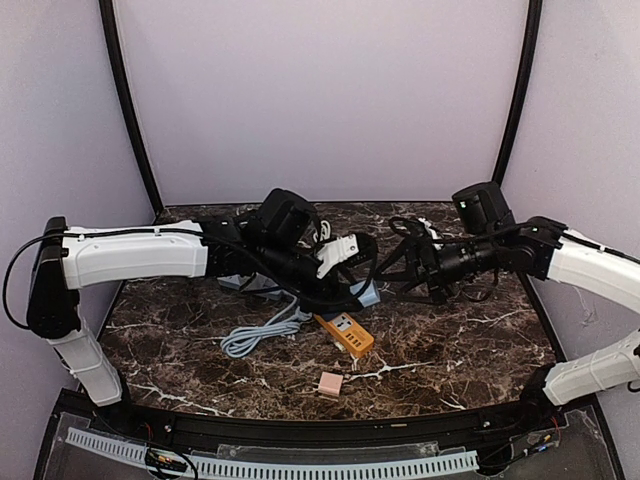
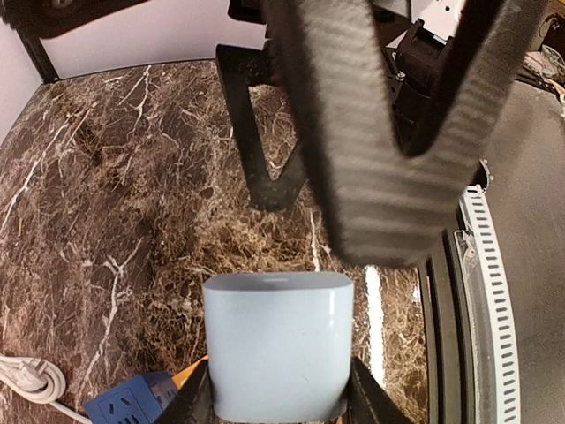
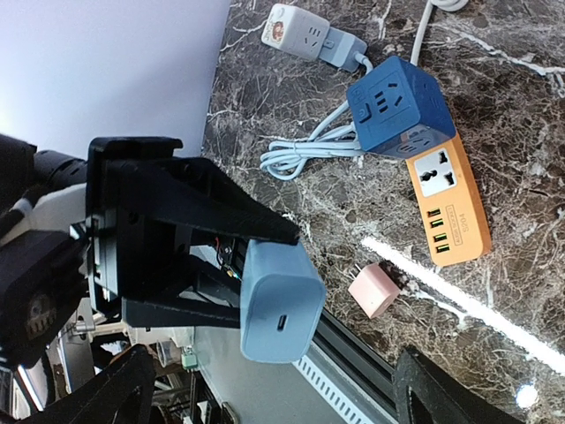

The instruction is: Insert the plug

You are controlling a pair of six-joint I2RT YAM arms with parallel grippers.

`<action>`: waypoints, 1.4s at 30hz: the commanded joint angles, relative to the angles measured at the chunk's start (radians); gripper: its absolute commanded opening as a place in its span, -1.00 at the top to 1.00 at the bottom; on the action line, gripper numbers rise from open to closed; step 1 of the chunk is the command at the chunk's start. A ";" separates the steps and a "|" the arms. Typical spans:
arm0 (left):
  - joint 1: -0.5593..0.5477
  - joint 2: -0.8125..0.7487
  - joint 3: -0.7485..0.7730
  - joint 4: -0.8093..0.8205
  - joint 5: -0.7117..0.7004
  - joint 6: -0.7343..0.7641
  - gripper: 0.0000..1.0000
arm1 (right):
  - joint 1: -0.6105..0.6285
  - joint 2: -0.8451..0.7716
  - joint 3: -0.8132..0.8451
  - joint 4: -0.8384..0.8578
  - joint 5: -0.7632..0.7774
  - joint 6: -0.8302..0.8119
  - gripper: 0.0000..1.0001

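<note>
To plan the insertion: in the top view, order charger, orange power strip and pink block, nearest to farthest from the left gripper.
1. Charger, inside the left gripper.
2. Orange power strip, centre of the table.
3. Pink block, near its front edge.

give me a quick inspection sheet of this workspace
surface: dark marble table, no spills seen
job's things: light blue charger in the air; blue cube socket and orange power strip side by side on the table
clutter: pink cube, white adapter
grippers: left pincer shut on the charger; right pincer open, facing it
cables: pale cable looped beside the cube socket
surroundings: plain lilac walls
</note>
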 commanded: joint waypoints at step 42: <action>-0.002 0.106 0.118 0.053 -0.007 0.007 0.98 | -0.062 0.191 0.114 -0.041 -0.142 0.018 0.22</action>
